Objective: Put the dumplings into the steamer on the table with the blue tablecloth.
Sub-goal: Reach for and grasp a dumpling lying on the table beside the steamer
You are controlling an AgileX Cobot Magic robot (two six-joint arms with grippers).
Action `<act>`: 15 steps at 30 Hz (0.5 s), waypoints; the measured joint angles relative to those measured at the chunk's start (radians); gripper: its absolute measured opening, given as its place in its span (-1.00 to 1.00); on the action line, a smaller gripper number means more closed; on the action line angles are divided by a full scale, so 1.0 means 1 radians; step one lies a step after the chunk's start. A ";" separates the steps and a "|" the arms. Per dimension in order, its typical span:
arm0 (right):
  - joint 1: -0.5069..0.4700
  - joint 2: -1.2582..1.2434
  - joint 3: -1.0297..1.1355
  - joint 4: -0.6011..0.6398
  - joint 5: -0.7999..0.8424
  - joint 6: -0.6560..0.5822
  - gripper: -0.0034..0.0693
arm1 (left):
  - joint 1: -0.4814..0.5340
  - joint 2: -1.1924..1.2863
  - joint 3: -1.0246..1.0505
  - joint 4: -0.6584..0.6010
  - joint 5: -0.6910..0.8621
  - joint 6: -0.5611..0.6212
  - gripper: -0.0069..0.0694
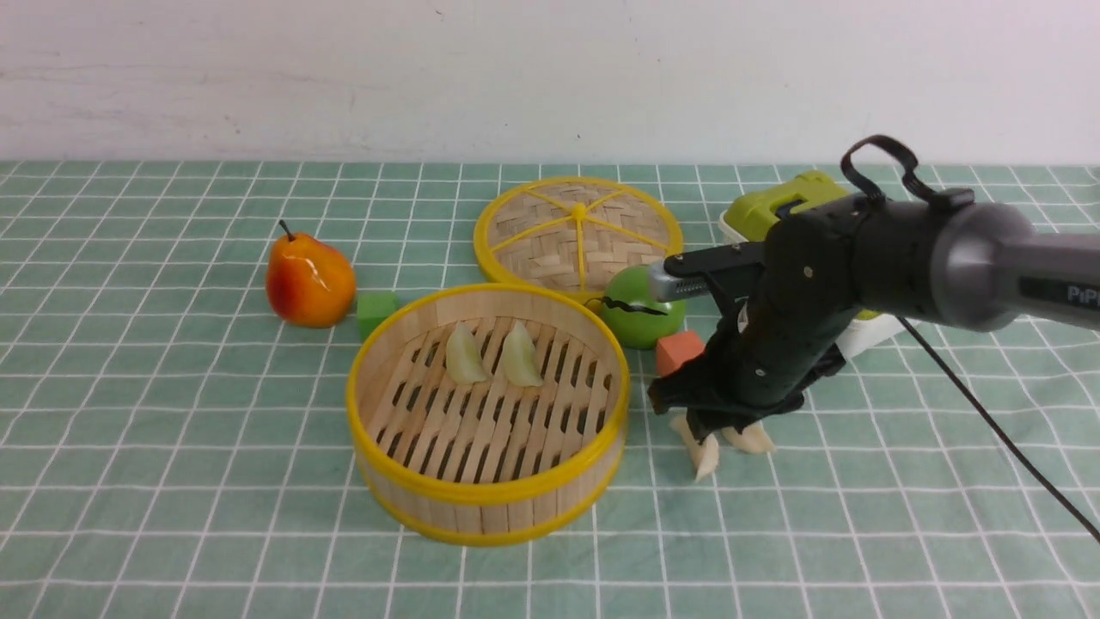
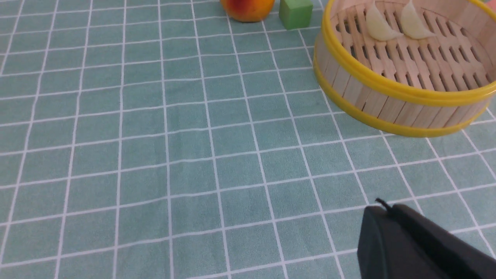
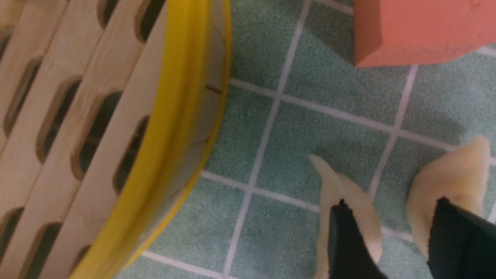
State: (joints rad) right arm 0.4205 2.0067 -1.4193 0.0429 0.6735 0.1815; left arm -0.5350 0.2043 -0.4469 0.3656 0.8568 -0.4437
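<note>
The steamer (image 1: 485,499) stands mid-table on the blue tablecloth (image 1: 172,430) and holds two dumplings (image 1: 465,354) (image 1: 521,355), which also show in the left wrist view (image 2: 378,25) (image 2: 414,23). Two more dumplings (image 1: 706,456) (image 1: 754,440) lie on the cloth just right of the steamer. My right gripper (image 1: 726,430) hangs low over them, open. In its wrist view the gripper (image 3: 391,203) has one finger over each dumpling (image 3: 350,193) (image 3: 453,170) and bare cloth in the gap. My left gripper (image 2: 383,207) is shut and empty, well away from the steamer (image 2: 387,87).
An orange cube (image 1: 679,350) and a green apple (image 1: 640,305) sit right behind the right gripper. The flat woven lid (image 1: 577,232) lies behind the steamer. A pear (image 1: 309,279) and a green cube (image 1: 375,311) are at the left. A green-and-white object (image 1: 773,211) stands behind the right arm.
</note>
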 joint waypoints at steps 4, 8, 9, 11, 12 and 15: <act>0.000 0.037 0.002 0.038 -0.005 0.008 -0.23 | 0.000 -0.005 0.031 0.007 -0.060 0.000 -0.86; 0.000 0.038 0.002 0.070 -0.007 0.009 -0.24 | 0.000 -0.005 0.037 0.008 -0.078 0.000 -0.86; 0.000 0.038 0.002 0.073 -0.007 0.009 -0.23 | 0.000 -0.005 0.037 0.009 -0.078 0.000 -0.86; 0.000 0.038 0.002 0.077 -0.007 0.008 -0.17 | 0.000 -0.005 0.038 0.010 -0.079 0.000 -0.86; 0.000 0.039 0.002 0.079 -0.006 0.005 -0.15 | 0.000 -0.005 0.038 0.010 -0.079 0.000 -0.86; 0.000 0.041 0.001 0.080 -0.001 -0.018 -0.23 | 0.000 -0.005 0.038 0.010 -0.080 0.000 -0.86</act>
State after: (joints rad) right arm 0.4205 2.0479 -1.4184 0.1229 0.6725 0.1632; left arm -0.5350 0.1992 -0.4089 0.3760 0.7771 -0.4437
